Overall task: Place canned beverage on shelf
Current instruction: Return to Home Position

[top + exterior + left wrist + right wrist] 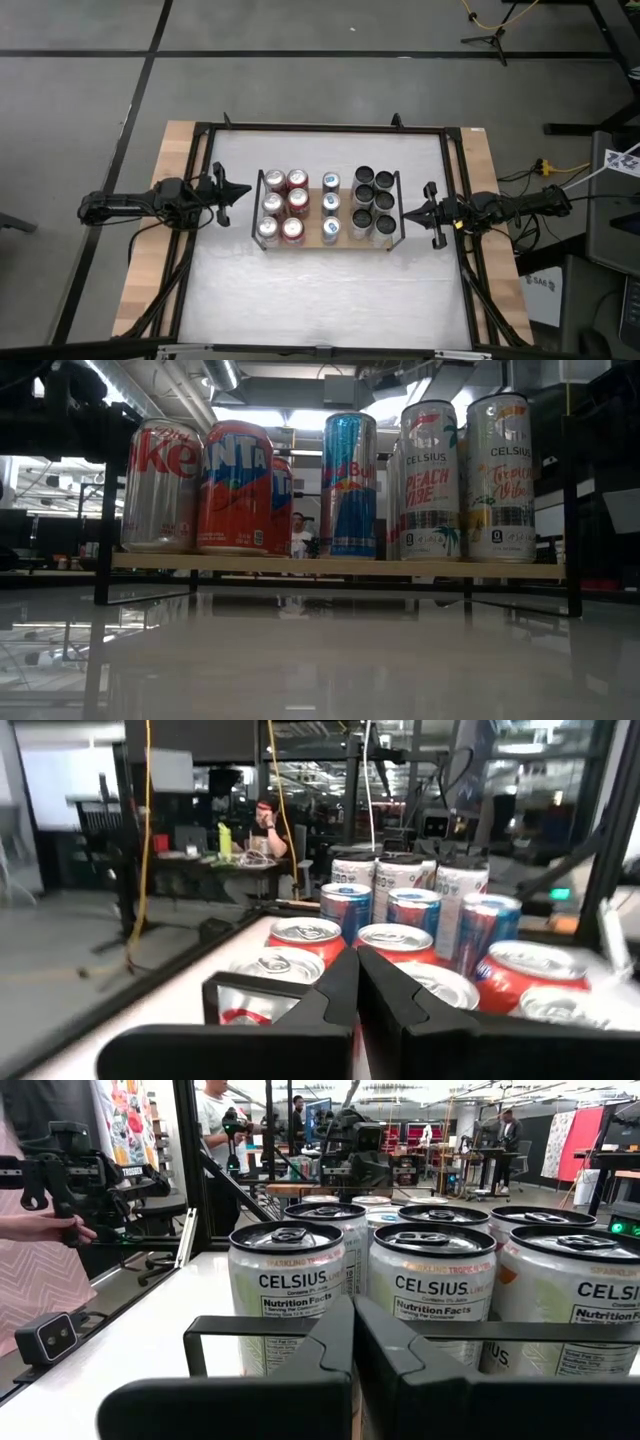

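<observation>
High view: the small light-brown wooden shelf with black end rails [346,222] sits between the arms, its long axis running left to right. It carries all the visible soda and energy-drink cans [297,203], upright in rows. The left gripper [240,191] lies just outside the shelf's left rail and the right gripper [408,212] just outside its right rail. Both point inward, fingers together and empty. Judgement: retreat runs outward along that axis, away from the rails.

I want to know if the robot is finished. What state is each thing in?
Shelf: on the table, loaded with cans.
Cans: upright in rows on the shelf.
Left end effector: shut, empty, beside the shelf's left end.
Right end effector: shut, empty, beside the shelf's right end.
</observation>
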You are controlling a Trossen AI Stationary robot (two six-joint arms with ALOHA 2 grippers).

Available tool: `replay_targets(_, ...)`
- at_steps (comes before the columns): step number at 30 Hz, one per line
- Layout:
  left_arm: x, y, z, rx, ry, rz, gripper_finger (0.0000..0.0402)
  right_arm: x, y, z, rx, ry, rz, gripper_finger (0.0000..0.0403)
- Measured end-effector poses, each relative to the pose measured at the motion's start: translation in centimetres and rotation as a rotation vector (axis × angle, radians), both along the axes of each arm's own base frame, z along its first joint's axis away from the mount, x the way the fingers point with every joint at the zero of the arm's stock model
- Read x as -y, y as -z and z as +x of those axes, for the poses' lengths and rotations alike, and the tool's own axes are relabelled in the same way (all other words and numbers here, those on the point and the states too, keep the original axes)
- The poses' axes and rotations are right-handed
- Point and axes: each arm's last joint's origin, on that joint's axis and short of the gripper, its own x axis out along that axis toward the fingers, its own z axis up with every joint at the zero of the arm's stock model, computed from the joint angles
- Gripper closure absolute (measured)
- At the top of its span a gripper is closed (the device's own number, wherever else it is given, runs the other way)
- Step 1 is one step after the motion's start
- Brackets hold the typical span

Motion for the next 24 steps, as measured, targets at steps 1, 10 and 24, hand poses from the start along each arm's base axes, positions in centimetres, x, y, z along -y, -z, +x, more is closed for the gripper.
replay_targets(1,0.00,0.00,0.00,-0.009,-0.003,0.033,0.0401,0.00,0.00,0.00,0.000,0.000,0.000,0.0398)
replay_targets(10,0.00,0.59,0.05,-0.111,-0.015,0.183,0.0401,0.00,0.00,0.00,0.000,0.000,0.000,0.0398)
replay_targets(24,0.00,0.65,0.10,-0.121,-0.014,0.194,0.0401,0.00,0.00,0.00,0.000,-0.001,0.000,0.0398)
